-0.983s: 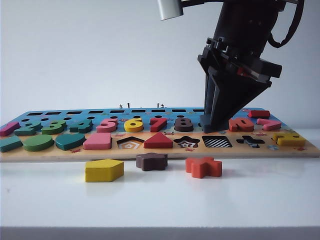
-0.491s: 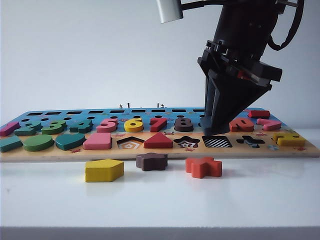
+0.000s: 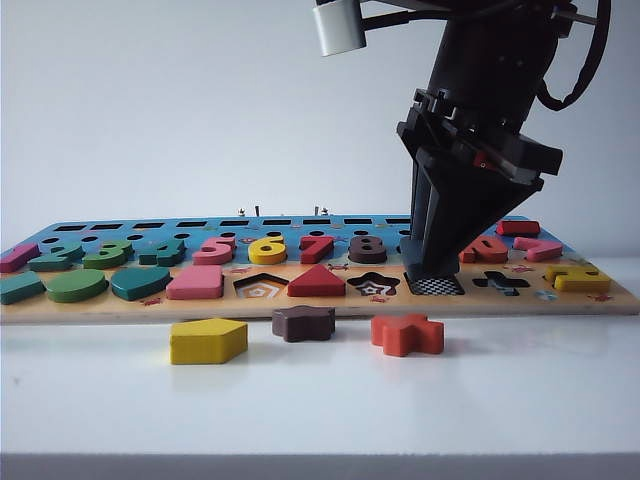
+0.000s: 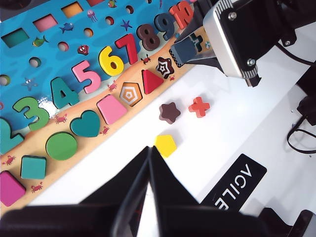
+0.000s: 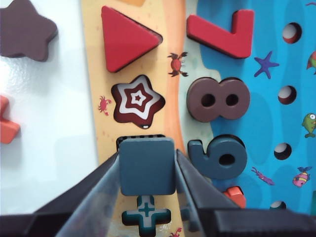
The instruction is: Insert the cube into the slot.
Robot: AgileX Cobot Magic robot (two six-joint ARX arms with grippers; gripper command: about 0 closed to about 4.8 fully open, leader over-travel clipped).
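R gripper (image 5: 147,170) is clamped on the cube (image 5: 147,166), one finger on each side edge, the flat navy-grey face up toward the wrist cam. In the ext. view the gripper (image 3: 432,268) points down at a slant over the board (image 3: 320,300), tips right above the slot (image 3: 436,286); the cube itself is hard to pick out there against the black fingers. From the wrist cam the cube sits almost square over the slot (image 5: 140,138), only a thin strip of checkerboard peeking out past one edge. Can't tell if it's touching the rim yet or just above it. Star cut-out (image 5: 138,101) is just beside on one side, cross cut-out (image 5: 146,211) on the other, dark 9 (image 5: 217,157) next to the cube.

L gripper (image 4: 148,163) hangs well away from the board, over the white table (image 4: 237,133), jaws together w/ nothing between them. Its cam also catches the cube (image 4: 183,50) in the other gripper at the board's near edge.

Loose on the table in front of the board: yellow pentagon (image 3: 207,340), brown flower (image 3: 303,322), orange cross (image 3: 407,333).
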